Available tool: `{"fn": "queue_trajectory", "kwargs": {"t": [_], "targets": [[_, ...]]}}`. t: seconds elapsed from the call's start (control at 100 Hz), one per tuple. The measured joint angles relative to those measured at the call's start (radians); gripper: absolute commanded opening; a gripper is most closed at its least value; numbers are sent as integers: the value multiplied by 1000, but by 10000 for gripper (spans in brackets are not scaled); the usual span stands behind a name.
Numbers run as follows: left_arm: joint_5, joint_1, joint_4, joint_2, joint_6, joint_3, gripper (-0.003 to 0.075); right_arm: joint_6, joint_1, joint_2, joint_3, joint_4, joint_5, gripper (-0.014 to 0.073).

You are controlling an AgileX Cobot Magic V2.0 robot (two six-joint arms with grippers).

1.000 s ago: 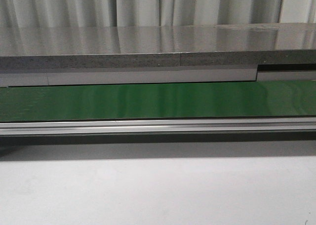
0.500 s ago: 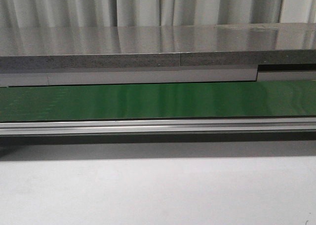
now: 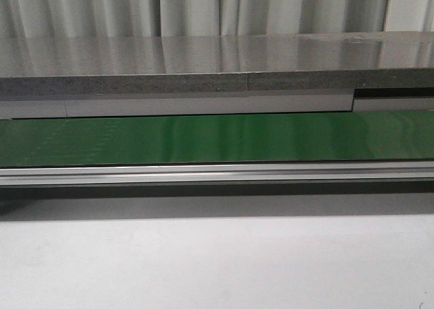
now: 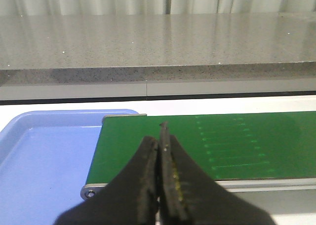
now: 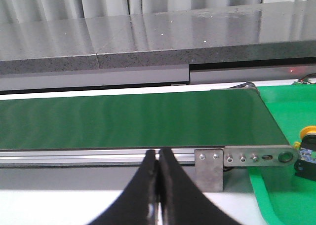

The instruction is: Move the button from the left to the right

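1. The button (image 5: 309,155) is seen only in the right wrist view, cut off by the picture's edge: a yellow round cap on a black body, resting in a green tray (image 5: 276,195).
2. The button lies just beyond the end of the green conveyor belt (image 5: 133,119), near the belt's metal end bracket (image 5: 256,157).
3. The right tool (image 5: 158,185) is closed with nothing between its fingers, and is held over the belt's near rail, apart from the button.
4. The left tool (image 4: 159,185) is likewise closed and empty, hanging over the opposite end of the belt (image 4: 207,143).
5. A blue tray (image 4: 44,161) sits just beside that end of the belt.
6. In the front view, the belt (image 3: 217,138) runs from 9 to 3 o'clock, with the white worktop (image 3: 217,261) at 6 o'clock and a grey stone ledge (image 3: 217,62) at 12 o'clock; neither tool is visible there.
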Motion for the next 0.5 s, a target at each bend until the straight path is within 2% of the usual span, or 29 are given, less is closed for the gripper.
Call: {"fn": "queue_trajectory", "kwargs": {"t": [0.3, 0.5], "targets": [[0, 0, 13, -10, 0, 2, -20, 0, 0, 0, 0, 0, 0, -67], [-4, 0, 32, -105, 0, 42, -20, 0, 0, 0, 0, 0, 0, -67]]}}
